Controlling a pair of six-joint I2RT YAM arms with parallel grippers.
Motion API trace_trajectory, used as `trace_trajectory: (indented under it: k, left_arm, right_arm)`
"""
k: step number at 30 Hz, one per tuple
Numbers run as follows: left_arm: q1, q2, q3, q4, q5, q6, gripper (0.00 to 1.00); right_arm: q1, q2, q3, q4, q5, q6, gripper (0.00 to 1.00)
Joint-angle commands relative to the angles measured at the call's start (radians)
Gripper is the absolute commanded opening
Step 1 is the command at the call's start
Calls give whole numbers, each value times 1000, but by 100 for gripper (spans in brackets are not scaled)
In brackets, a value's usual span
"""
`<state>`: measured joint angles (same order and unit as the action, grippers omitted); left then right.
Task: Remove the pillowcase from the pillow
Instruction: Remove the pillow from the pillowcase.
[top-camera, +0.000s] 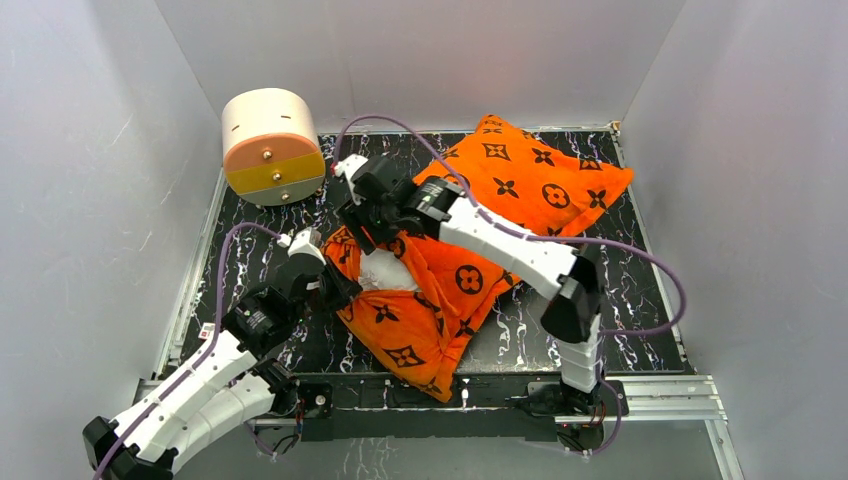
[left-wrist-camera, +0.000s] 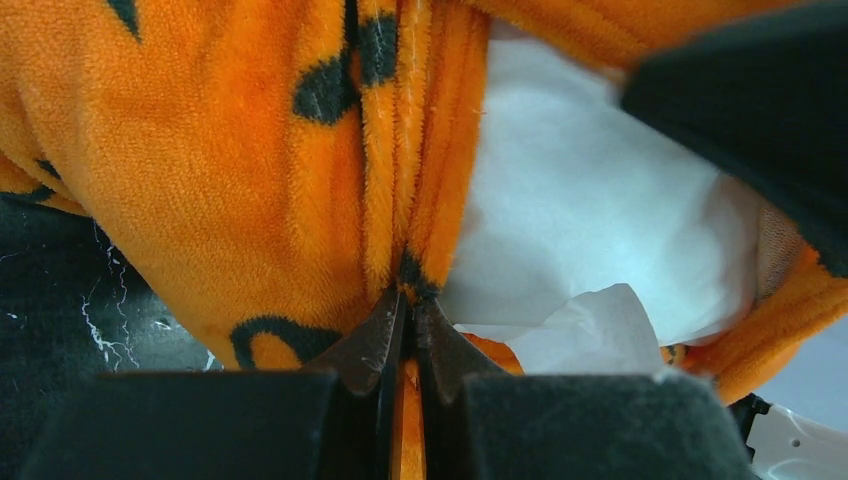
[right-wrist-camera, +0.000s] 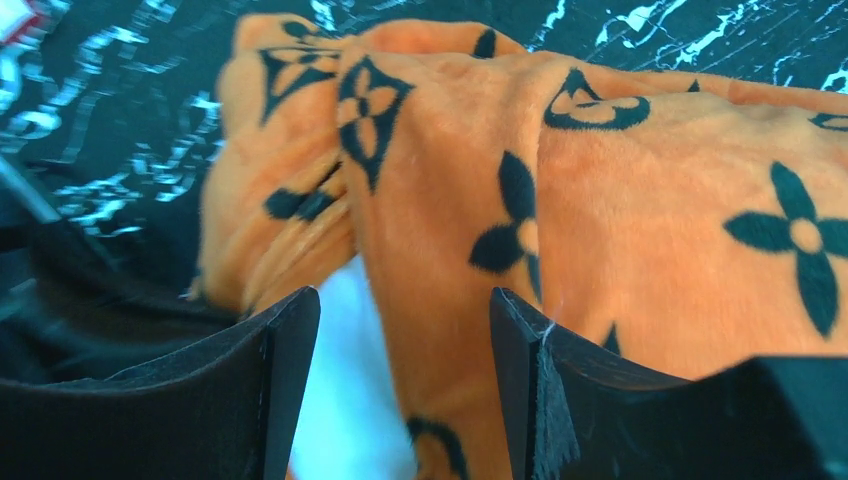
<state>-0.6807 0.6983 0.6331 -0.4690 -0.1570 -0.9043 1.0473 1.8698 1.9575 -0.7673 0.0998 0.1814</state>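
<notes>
The orange pillowcase (top-camera: 520, 185) with black flower motifs lies diagonally across the floor. Its open end is at the left, where the white pillow (top-camera: 385, 272) shows through. My left gripper (top-camera: 335, 285) is shut on the pillowcase hem (left-wrist-camera: 250, 170); the hem sits pinched between the jaws (left-wrist-camera: 408, 300) beside the bare pillow (left-wrist-camera: 580, 200). My right gripper (top-camera: 365, 235) is open, with its jaws (right-wrist-camera: 400, 310) astride the upper edge of the pillowcase (right-wrist-camera: 650, 230) and the pillow (right-wrist-camera: 345, 400) between them. I cannot tell if it touches the fabric.
A cream-and-orange cylinder (top-camera: 272, 147) lies at the back left corner. White walls close in the black marbled floor (top-camera: 630, 300) on three sides. A metal rail (top-camera: 660, 395) runs along the near edge by the arm bases.
</notes>
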Motion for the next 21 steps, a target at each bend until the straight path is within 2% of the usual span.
trace_trajectory:
  k: [1, 3, 5, 10, 11, 14, 16, 19, 21]
  left_arm:
    - [3, -17, -11, -89, -24, 20, 0]
    - [3, -25, -17, -87, -26, 16, 0]
    - [3, -27, -22, -86, -28, 14, 0]
    - [3, -12, -20, -101, -43, 19, 0]
    - [3, -11, -14, -113, -55, 13, 0]
    - [4, -65, -7, -179, -115, -37, 0]
    - [4, -129, -32, -190, -146, -40, 0]
    - [3, -155, -24, -247, -180, -51, 0]
    - [4, -146, -15, -258, -181, -50, 0]
  right_arm:
    - [10, 90, 126, -75, 201, -142, 71]
    - [10, 112, 138, -63, 243, -178, 66]
    - [10, 128, 143, -57, 288, -199, 50]
    - [10, 96, 85, 16, 409, -193, 3]
    - [7, 79, 59, 43, 493, -193, 0]
    - [-44, 33, 47, 95, 598, -152, 0]
    - [-125, 3, 33, 95, 565, -69, 0]
    - [-236, -36, -104, 105, 511, 31, 0]
    - [-260, -52, -221, 94, 414, 115, 0]
